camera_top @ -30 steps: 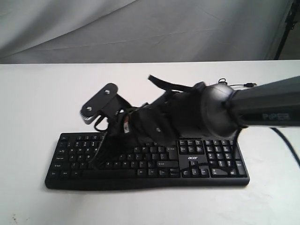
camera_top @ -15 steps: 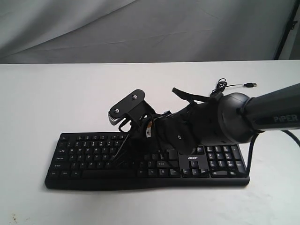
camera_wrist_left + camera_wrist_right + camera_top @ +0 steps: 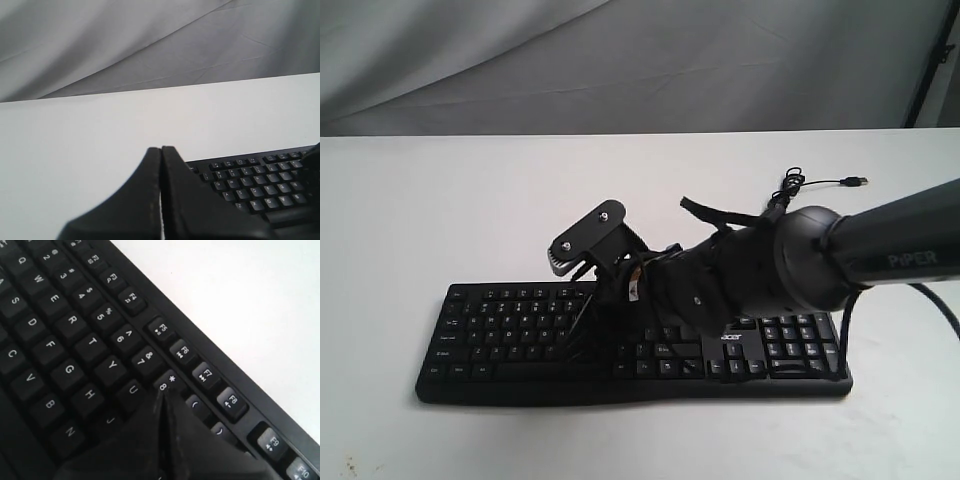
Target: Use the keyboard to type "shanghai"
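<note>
Exterior view: right claw perhaps lower.

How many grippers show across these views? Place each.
2. The right gripper, shut, sits over the keyboard by the U and 8 keys. The left gripper, shut, shows only in its wrist view, over the table beside the keyboard.

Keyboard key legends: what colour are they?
White, printed on the black keyboard; they show best in the right wrist view.

White table stands before a creased grey cloth backdrop, with a black stand leg at the far right edge.
</note>
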`<state>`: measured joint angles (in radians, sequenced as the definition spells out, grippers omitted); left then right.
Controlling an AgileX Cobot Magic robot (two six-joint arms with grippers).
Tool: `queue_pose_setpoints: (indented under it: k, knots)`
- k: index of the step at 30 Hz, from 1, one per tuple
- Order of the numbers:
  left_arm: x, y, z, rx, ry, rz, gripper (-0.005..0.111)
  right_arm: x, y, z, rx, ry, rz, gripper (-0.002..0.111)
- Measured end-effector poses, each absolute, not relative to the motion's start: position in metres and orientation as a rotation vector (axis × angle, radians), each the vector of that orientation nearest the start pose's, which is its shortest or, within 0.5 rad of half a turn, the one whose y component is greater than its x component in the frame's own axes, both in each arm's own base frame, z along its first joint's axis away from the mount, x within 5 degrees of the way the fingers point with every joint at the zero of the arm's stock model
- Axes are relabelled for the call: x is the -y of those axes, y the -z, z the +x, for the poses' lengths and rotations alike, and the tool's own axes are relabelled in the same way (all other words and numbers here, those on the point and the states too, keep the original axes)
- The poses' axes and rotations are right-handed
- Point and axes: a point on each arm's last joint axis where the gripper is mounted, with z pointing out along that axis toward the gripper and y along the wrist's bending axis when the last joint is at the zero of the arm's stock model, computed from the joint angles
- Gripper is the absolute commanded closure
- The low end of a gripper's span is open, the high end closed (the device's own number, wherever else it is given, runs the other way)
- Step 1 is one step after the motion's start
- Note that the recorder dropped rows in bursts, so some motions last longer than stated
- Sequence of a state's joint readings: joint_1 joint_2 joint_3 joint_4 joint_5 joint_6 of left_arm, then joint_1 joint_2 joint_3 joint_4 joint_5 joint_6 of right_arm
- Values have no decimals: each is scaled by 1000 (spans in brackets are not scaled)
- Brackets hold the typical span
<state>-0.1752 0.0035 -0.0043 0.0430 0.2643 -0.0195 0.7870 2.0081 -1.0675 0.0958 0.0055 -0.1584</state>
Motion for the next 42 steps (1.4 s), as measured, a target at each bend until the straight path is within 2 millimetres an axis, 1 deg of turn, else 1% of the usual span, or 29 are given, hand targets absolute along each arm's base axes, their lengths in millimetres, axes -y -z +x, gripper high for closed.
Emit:
queue_pose_setpoints:
  k: [6, 10, 13, 17, 20, 23, 27, 30, 34, 38, 42]
  knots:
    - [9, -191, 54, -1740, 102, 164, 107, -278, -144, 276, -2211, -331, -1020, 108]
    - [9, -191, 54, -1740, 102, 164, 107, -273, -162, 267, -2180, -339, -1032, 108]
    - [9, -191, 54, -1740, 102, 164, 107, -263, -178, 250, -2140, -355, -1037, 108]
    - [9, -191, 54, -1740, 102, 164, 107, -238, -194, 210, -2096, -386, -1050, 108]
    - [9, -191, 54, -1740, 102, 164, 107, -215, -195, 180, -2119, -416, -1040, 108]
    - [9, -191, 54, -1740, 102, 164, 107, -195, -193, 161, -2129, -426, -1038, 108]
    - [9, -191, 54, -1740, 102, 164, 107, -178, -194, 146, -2123, -436, -1025, 108]
    - [9, -191, 54, -1740, 102, 164, 107, -168, -199, 138, -2093, -450, -1011, 108]
    - [9, -191, 54, -1740, 102, 164, 107, -155, -212, 127, -2026, -481, -976, 108]
    - [9, -191, 54, -1740, 102, 164, 107, -142, -227, 111, -1931, -532, -956, 108]
    - [9, -191, 54, -1740, 102, 164, 107, -126, -236, 97, -1846, -572, -921, 108]
